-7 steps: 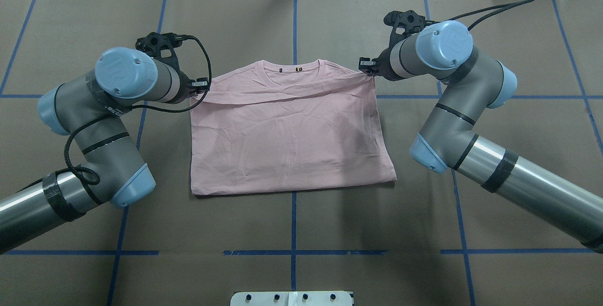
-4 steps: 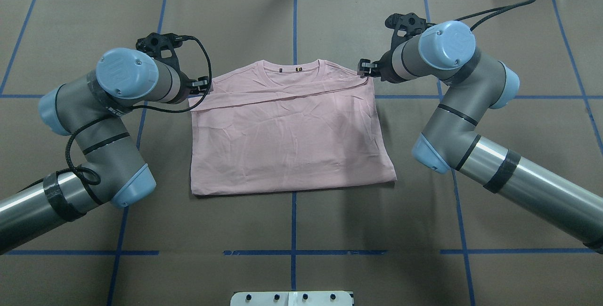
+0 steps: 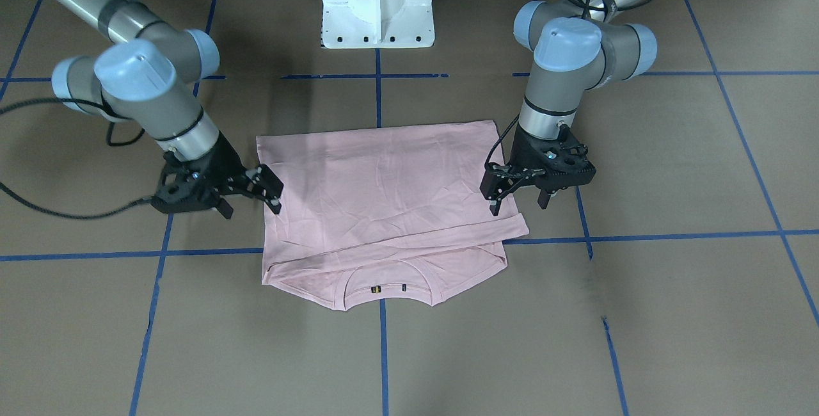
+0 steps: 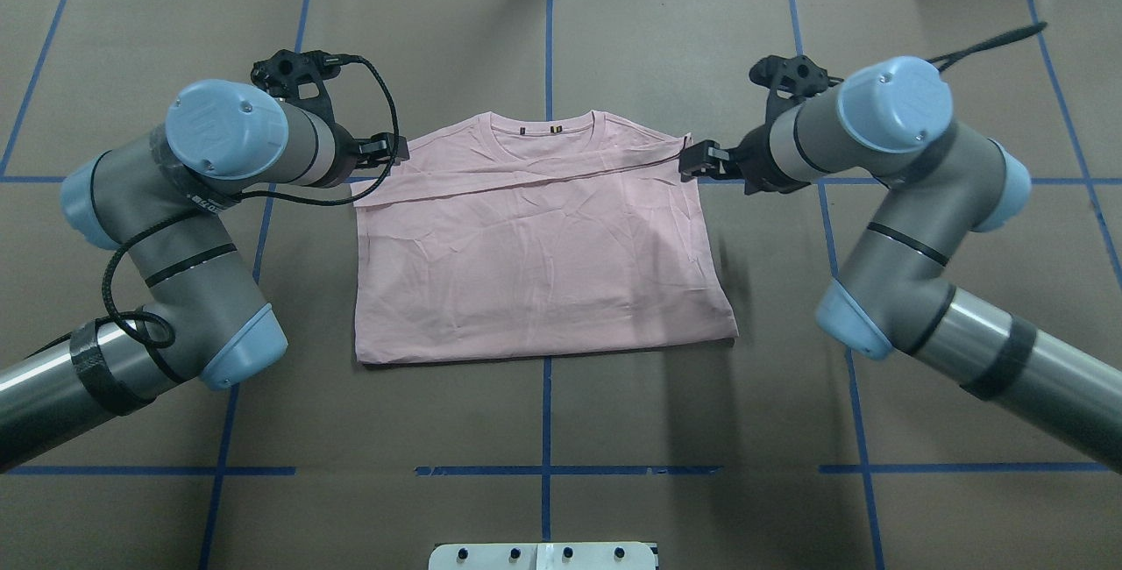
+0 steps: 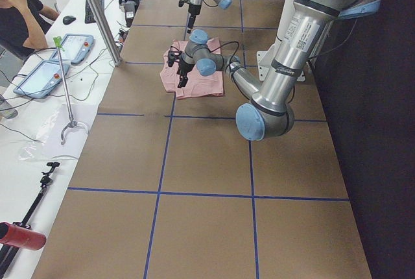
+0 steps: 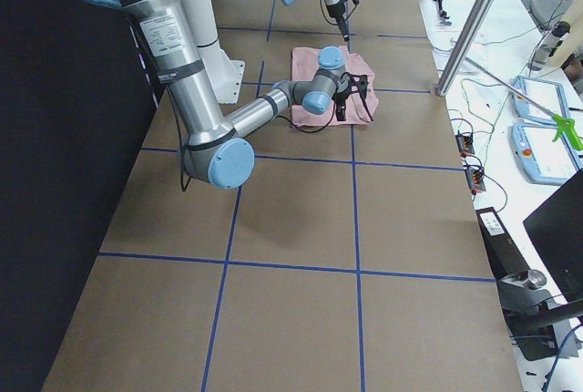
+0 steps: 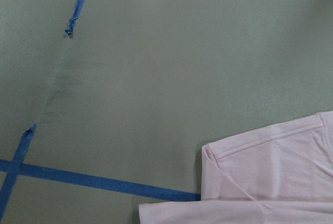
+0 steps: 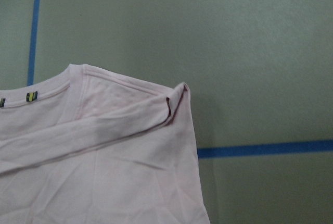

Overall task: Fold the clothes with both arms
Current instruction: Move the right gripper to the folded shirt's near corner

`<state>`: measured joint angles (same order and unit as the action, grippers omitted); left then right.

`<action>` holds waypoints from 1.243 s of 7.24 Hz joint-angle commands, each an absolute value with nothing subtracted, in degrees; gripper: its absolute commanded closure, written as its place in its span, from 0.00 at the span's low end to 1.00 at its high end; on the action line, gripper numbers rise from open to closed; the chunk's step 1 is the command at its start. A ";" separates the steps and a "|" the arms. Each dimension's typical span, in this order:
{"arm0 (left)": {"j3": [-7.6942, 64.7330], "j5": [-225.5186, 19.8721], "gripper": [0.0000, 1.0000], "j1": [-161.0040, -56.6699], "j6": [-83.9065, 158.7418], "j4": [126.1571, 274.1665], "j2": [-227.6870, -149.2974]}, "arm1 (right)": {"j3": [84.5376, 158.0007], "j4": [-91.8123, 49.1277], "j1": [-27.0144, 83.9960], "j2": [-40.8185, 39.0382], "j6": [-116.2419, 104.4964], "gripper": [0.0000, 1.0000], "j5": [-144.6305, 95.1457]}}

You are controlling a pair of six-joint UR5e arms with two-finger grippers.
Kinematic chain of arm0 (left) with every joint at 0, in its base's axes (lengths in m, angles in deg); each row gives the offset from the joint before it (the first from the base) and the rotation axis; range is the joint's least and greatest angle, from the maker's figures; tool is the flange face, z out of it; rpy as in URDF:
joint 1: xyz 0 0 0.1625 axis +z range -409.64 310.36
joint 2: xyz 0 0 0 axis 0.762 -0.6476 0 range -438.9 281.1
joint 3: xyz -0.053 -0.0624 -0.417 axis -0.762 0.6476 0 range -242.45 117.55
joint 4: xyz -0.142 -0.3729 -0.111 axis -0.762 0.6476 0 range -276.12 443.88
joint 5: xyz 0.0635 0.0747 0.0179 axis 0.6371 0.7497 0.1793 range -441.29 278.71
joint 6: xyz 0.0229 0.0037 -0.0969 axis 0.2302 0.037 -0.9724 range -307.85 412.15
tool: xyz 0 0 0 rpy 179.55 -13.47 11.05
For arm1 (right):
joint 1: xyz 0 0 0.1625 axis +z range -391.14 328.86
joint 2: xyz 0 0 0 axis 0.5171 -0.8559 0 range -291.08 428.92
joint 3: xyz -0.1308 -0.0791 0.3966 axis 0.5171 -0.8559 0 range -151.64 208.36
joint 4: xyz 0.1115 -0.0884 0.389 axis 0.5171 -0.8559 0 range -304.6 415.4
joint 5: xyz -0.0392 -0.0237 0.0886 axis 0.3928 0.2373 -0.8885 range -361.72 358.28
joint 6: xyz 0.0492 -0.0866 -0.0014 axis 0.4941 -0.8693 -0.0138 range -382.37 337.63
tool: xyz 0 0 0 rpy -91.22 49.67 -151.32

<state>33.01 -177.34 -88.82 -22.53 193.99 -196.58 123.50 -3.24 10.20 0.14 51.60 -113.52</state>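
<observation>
Front-facing view: the T-shirt (image 3: 384,192) lies flat mid-tabletop (image 3: 672,313), its hem doubled up just short of the collar, so this fold looks finished. The left end effector (image 3: 517,201) and right end effector (image 3: 249,206) hang spread wide and empty at its 2 folded corners, probably to let the cloth settle.

Overhead view: brown covering, blue tape lines (image 4: 964,468).

Left side view: a person (image 5: 16,13) sits by a white desk (image 5: 39,130).

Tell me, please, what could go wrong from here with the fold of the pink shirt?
1. The folded-over edge of the pale pink cloth T-shirt lies slanted, so the next fold may come out crooked.
2. The top layer's corner on the robot's right is curled up and may crease.
3. The left arm's black fingers hang close to the shirt's side edge and could snag it when moving off.
</observation>
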 commanded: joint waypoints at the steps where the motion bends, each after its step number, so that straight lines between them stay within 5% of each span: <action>1: 34.05 -177.35 0.00 -88.84 -23.70 193.92 -196.23 | 130.22 -4.62 5.35 -6.48 56.80 0.00 -112.47; 4: 34.49 -177.35 0.00 -88.75 -24.67 193.92 -196.32 | 129.79 -4.98 -0.27 -7.20 58.05 0.01 -108.52; 8: 35.63 -177.35 0.00 -88.75 -25.20 193.83 -195.71 | 129.52 -5.06 -1.26 -6.76 57.96 0.14 -108.77; 9: 35.90 -177.35 0.00 -88.75 -25.20 193.22 -195.70 | 129.52 -5.06 -1.26 -6.76 57.96 0.38 -109.12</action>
